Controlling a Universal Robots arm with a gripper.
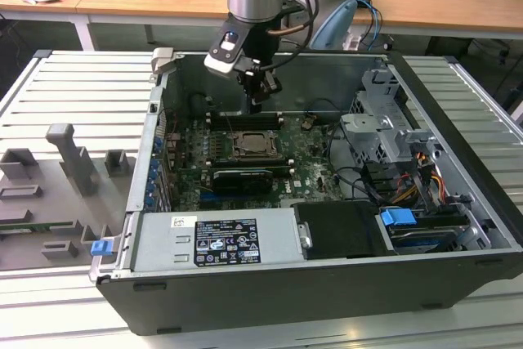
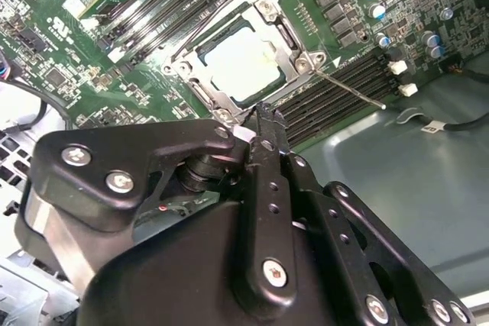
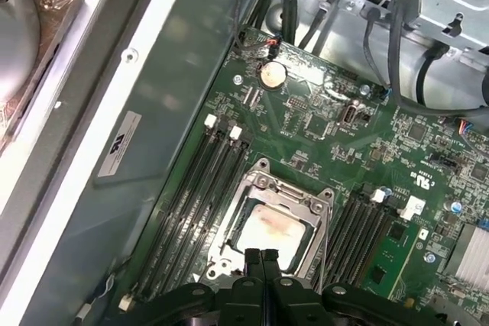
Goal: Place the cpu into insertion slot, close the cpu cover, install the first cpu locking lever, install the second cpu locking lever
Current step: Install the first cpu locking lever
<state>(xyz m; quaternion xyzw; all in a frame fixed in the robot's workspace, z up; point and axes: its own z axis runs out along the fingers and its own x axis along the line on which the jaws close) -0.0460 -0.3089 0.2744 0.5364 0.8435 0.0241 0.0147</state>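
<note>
My gripper has its fingers pressed together on nothing, with the tips hovering just over the near edge of the insertion slot. The cpu sits seated there, straight beyond the tips, and the cpu cover looks down around it. One thin locking lever juts from a socket corner, slanting across the memory slots.
</note>
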